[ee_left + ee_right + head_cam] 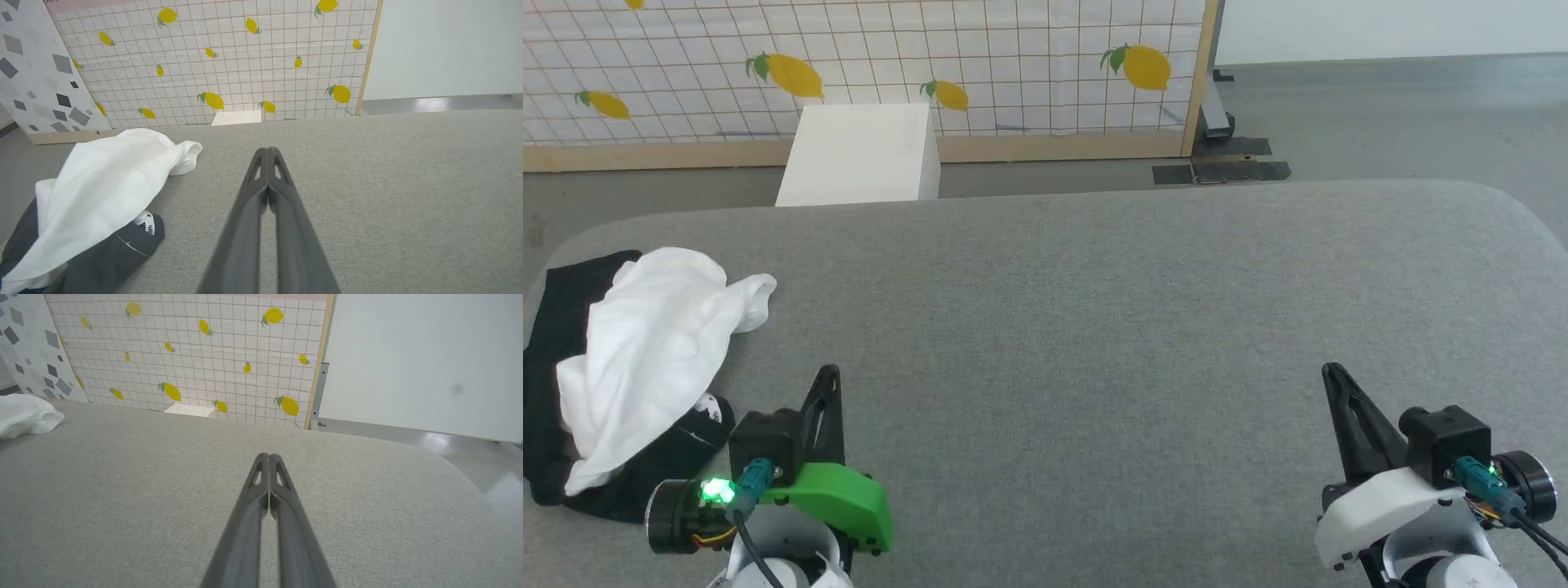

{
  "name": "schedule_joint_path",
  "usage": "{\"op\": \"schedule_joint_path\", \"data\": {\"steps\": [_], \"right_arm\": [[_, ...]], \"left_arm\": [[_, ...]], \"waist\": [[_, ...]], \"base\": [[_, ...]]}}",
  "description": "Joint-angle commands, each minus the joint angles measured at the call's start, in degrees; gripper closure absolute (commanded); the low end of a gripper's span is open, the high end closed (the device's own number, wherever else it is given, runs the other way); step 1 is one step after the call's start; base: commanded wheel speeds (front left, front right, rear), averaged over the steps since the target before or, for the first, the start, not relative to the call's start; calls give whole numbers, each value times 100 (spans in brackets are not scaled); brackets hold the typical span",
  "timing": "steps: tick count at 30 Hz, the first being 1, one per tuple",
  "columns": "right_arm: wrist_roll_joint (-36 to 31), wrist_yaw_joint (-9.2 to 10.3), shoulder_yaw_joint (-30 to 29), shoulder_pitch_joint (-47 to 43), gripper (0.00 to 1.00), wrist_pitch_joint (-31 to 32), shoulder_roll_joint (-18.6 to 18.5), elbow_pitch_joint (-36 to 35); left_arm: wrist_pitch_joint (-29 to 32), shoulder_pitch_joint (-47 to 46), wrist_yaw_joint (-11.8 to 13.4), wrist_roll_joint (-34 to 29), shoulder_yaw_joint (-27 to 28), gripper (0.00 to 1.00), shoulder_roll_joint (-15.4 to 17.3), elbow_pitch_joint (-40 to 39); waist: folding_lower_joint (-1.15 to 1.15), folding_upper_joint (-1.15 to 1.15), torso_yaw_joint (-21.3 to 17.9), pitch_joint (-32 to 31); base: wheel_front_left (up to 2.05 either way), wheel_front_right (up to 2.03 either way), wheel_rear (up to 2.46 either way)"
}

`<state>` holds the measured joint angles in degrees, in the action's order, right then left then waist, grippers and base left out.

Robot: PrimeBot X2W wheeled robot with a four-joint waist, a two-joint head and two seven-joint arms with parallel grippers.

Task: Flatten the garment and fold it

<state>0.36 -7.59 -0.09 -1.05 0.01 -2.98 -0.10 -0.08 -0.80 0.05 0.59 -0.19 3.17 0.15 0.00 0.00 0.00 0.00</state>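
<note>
Plainly, the garment (645, 351) is not yet flattened. It lies in a crumpled heap just to the left of the left claw (828, 374) and a little ahead of it. Its white body is bunched on top, and the black sleeves spill out underneath toward the rounded corner of the desk (1094, 327). A small white label (149, 223) peeks out at the edge of the dark cloth nearest that claw. The left claw has its two dark fingers pressed together and pinches nothing; it points forward over bare grey fabric, beside the heap but apart from it. The right claw (1331, 371) is likewise pressed together and empty, well apart from the garment on its far left. Both hover by the robot's own edge of the desk, which reads as a resting stance before the first reach. With the shirt off to one side, a wide bare stretch lies ahead of and between the claws, probably the room needed to spread the shirt. The left claw seems best placed for the first grab, though it must spread its fingers before it can take cloth. Beyond the desk's far edge, ahead of the left claw, a white box (862, 155) stands against a lemon-printed panel (1013, 73).
</note>
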Motion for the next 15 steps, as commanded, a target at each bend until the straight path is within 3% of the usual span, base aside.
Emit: {"op": "schedule_joint_path", "data": {"steps": [1, 13, 14, 15], "right_arm": [[-36, 10, 9, 105, 100, -1, 11, 10], [-36, 10, 9, 105, 100, -1, 11, 10], [0, 0, 0, 0, 0, 0, 0, 0], [3, 0, -2, -3, 0, -1, 0, 0]], "left_arm": [[8, 80, -5, -59, 19, 100, -29, -15], [8, 80, -5, -59, 19, 100, -29, -15], [0, 0, 0, 0, 0, 0, 0, 0], [-1, -2, 1, 3, -4, 0, 2, 1]], "waist": [[0, 0, 0, 0], [0, 0, 0, 0], [0, 0, 0, 0], [0, 0, 0, 0]], "base": [[0, 0, 0], [0, 0, 0], [0, 0, 0], [0, 0, 0]]}}
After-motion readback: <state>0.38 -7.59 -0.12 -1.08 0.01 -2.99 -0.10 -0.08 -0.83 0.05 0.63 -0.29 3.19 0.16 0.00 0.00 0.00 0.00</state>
